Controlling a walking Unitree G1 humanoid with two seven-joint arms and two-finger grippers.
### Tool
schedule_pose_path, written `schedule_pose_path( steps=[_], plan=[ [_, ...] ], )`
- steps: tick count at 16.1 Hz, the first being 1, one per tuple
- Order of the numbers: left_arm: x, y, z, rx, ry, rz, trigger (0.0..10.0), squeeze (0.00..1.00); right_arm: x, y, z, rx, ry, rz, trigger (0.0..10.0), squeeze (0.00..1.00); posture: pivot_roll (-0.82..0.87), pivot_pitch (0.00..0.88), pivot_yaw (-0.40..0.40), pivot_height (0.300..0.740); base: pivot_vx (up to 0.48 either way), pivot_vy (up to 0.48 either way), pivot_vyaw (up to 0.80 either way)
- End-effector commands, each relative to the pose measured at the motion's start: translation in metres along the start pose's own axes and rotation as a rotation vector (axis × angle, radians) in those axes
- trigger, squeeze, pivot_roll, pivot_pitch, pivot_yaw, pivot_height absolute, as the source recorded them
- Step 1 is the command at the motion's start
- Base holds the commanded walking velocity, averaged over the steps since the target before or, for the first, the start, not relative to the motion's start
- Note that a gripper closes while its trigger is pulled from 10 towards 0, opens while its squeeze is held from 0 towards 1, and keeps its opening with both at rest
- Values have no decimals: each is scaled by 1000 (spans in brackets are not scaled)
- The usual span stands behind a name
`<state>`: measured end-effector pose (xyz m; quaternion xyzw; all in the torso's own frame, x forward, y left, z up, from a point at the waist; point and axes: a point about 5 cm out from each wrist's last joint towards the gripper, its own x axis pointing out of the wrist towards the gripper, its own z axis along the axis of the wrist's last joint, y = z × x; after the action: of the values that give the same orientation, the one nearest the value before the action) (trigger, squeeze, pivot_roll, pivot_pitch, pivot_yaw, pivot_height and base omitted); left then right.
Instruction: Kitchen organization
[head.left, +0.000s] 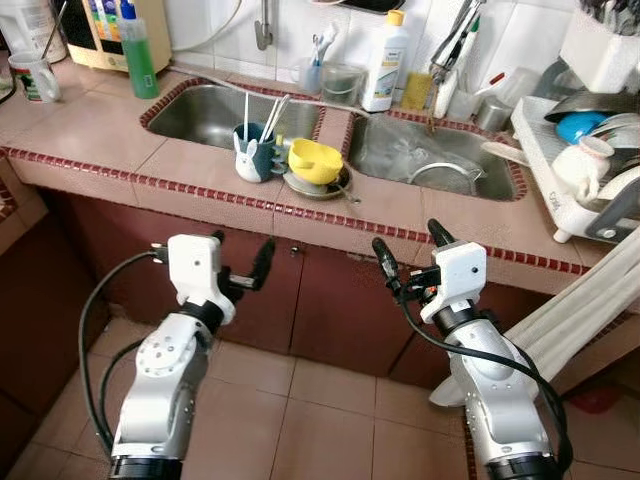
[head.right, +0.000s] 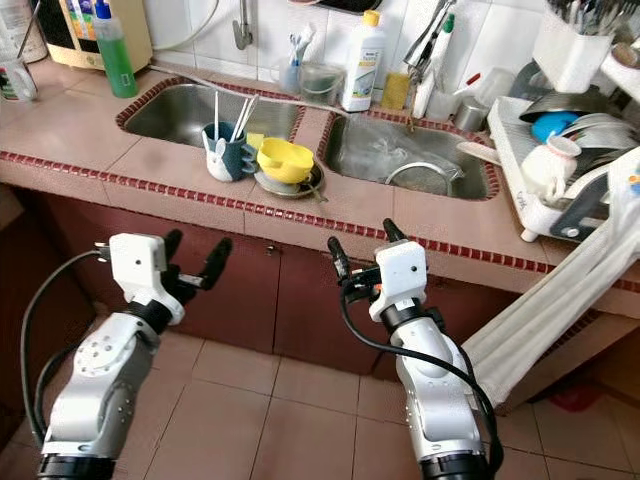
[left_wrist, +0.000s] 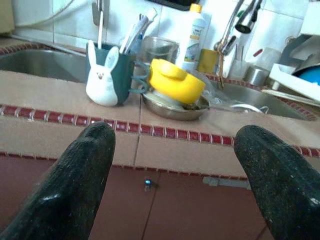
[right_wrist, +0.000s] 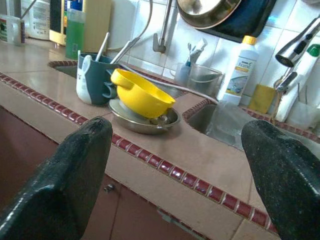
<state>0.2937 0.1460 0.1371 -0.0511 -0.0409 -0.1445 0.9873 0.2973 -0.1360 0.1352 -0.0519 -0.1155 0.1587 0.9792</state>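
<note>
I'm parked in front of the tiled counter (head.left: 100, 130) with both arms raised below its edge, nothing grabbed yet, so this reads to me as the lining-up step.

Far left there's a mug (head.left: 33, 76) and a green soap bottle (head.left: 138, 52) standing by the wall, out of the way, probably where they live.

My left gripper (head.left: 213, 262) sits below the counter lip in front of the cabinet door (head.left: 310, 290), fingers spread wide and holding nothing. Its wrist view looks straight at the bunny cup (left_wrist: 106, 74), which has a few utensils standing in it.

Just beside the cup, on the strip between the 2 sinks, a yellow bowl (head.left: 314, 160) sits tilted on a steel dish (left_wrist: 172, 107). I'd guess it was dumped there to wash, so that pile is likely what needs sorting.

My right gripper (head.left: 409, 252) is also wide open and empty, near the counter edge below the right sink (head.left: 430, 155). A white detergent bottle (head.left: 385, 60) stands behind the sinks.

Far right, the drying rack (head.left: 560, 200) is already loaded, so space there looks tight. The tilted bowl could slide off the dish if I nudge it.
</note>
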Motion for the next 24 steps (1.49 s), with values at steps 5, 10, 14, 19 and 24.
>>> schedule_pose_path(
  steps=[5,10,14,19,24],
  plan=[
    [6,-3,8,4,-21,-17,10000,0,1,0,3,-30,0,-4,10000,0,-43,0,-96,740,356,0,0],
    [8,-1,12,12,-29,-23,10000,0,2,-3,6,-36,-13,-14,10000,0,-46,0,-94,740,359,0,0],
    [8,-1,16,13,-42,-19,10000,0,4,-3,6,-36,-15,-13,10000,0,-38,0,-96,740,361,0,0],
    [9,-1,18,17,-49,-16,10000,0,6,-2,7,-35,-19,-10,10000,0,-34,0,-98,740,359,0,0],
    [9,-1,20,15,-55,-16,10000,0,8,-2,7,-34,-19,-11,10000,0,-32,0,-96,740,362,0,0]
  ],
)
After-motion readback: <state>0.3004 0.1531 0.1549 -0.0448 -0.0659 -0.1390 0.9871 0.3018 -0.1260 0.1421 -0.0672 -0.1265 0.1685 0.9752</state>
